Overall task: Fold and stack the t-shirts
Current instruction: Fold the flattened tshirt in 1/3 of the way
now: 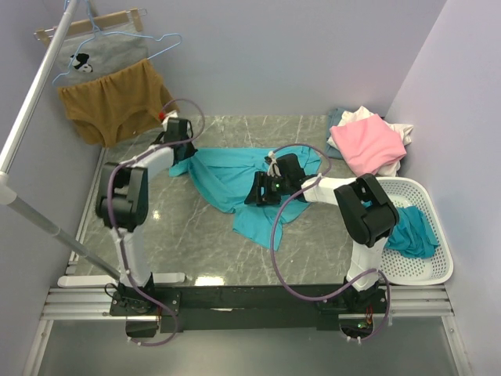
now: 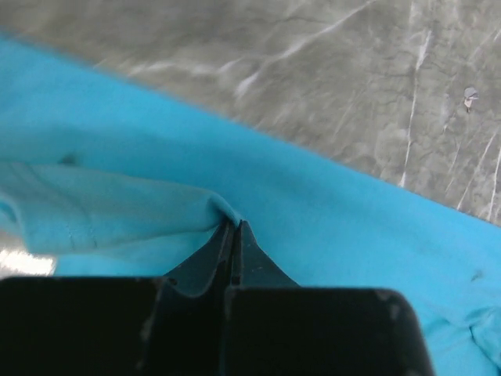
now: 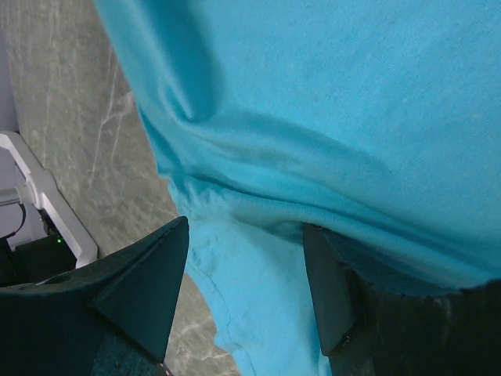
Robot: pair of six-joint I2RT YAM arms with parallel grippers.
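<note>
A teal t-shirt [image 1: 235, 176] lies crumpled and partly spread across the middle of the grey marble surface [image 1: 172, 227], with both arms reaching in over it from the near edge. The left tool [image 1: 182, 153], working toward the far left corner, is pinched tight on a raised ridge of the shirt's edge; its wrist view shows the two fingers pressed together with teal cloth gathered between them [image 2: 233, 231], a hold that looks meant to anchor or pull that side flat. The right tool [image 1: 254, 193], over the centre of the shirt, has its fingers spread wide on either side of a hemmed fold [image 3: 246, 227] without gripping anything, apparently lined up to take a second hold so the cloth can be stretched between the two arms. Folding has not yet begun, judging by the wrinkles. A pink t-shirt [image 1: 366, 142] rests on a small heap of pale clothes at the far right corner, likely waiting its turn. A second teal t-shirt [image 1: 411, 233] sits bunched in the white basket [image 1: 438, 266] at the near right corner. A mustard garment [image 1: 113, 98] hangs on a rail beyond the far left corner, outside the work.
</note>
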